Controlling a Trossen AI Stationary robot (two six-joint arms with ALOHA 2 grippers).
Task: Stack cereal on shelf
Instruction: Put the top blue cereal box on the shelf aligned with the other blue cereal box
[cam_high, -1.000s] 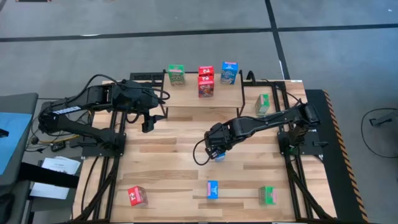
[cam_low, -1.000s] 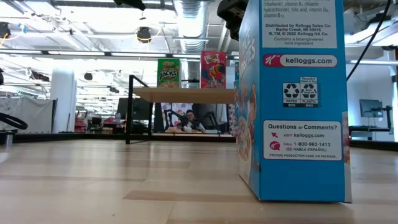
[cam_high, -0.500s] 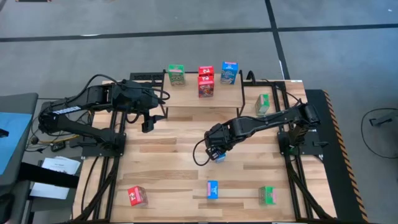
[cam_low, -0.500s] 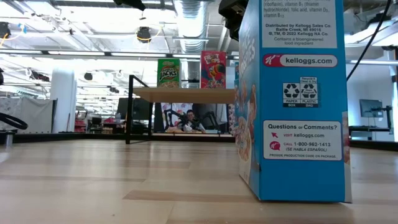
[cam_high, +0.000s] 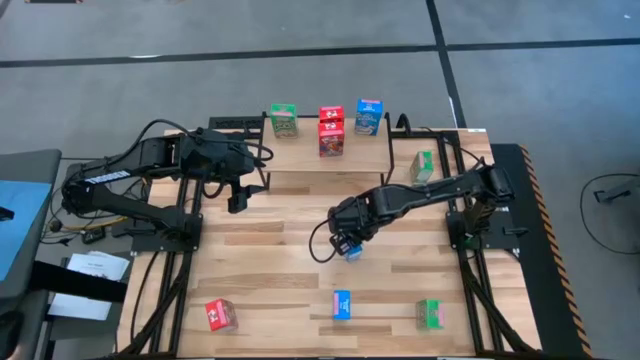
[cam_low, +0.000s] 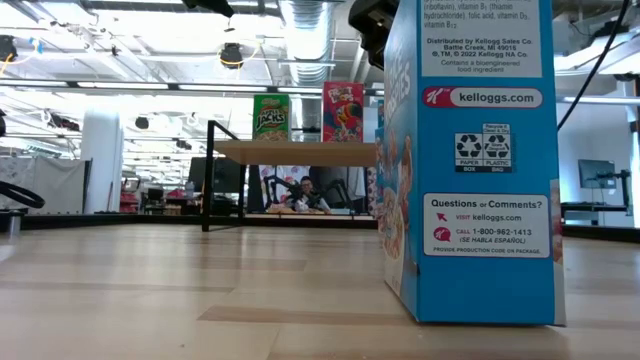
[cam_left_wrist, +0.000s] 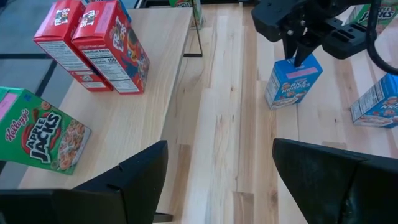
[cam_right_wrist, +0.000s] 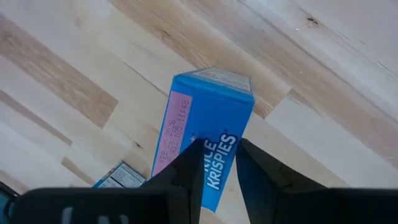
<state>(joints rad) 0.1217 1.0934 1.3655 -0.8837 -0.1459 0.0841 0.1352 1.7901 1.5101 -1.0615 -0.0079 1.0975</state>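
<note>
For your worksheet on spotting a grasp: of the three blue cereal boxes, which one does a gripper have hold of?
The blue box mid-table: the right gripper is shut on its top. The other two stand untouched, one on the shelf, one near the table's front edge.

My two arms are matt black, jointed tubes with looping black cables; the left arm (cam_high: 130, 190) carries a white lettered label near its base.
</note>
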